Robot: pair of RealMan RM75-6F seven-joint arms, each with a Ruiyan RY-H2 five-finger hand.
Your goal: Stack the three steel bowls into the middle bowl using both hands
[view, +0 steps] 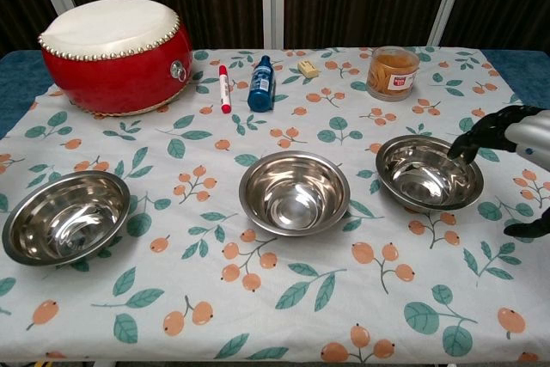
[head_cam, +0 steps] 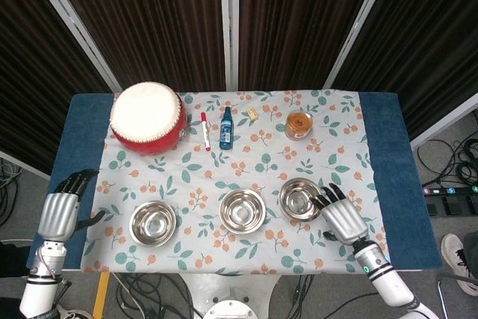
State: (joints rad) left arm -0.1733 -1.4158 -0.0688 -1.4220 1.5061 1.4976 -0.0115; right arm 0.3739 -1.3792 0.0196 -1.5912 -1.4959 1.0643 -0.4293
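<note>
Three steel bowls stand in a row on the flowered cloth: the left bowl (head_cam: 152, 223) (view: 65, 216), the middle bowl (head_cam: 242, 210) (view: 294, 192) and the right bowl (head_cam: 299, 199) (view: 428, 171). All three hold nothing. My right hand (head_cam: 341, 217) (view: 514, 150) hovers open just right of the right bowl, its fingertips near the rim, not gripping it. My left hand (head_cam: 60, 211) hangs open off the table's left edge, well left of the left bowl; the chest view does not show it.
A red drum (head_cam: 147, 118) sits at the back left. Behind the bowls lie a red marker (head_cam: 205, 131), a blue bottle (head_cam: 225, 128), a small beige block (head_cam: 253, 114) and a jar (head_cam: 299, 125). Blue table (head_cam: 385, 121) shows beside the cloth.
</note>
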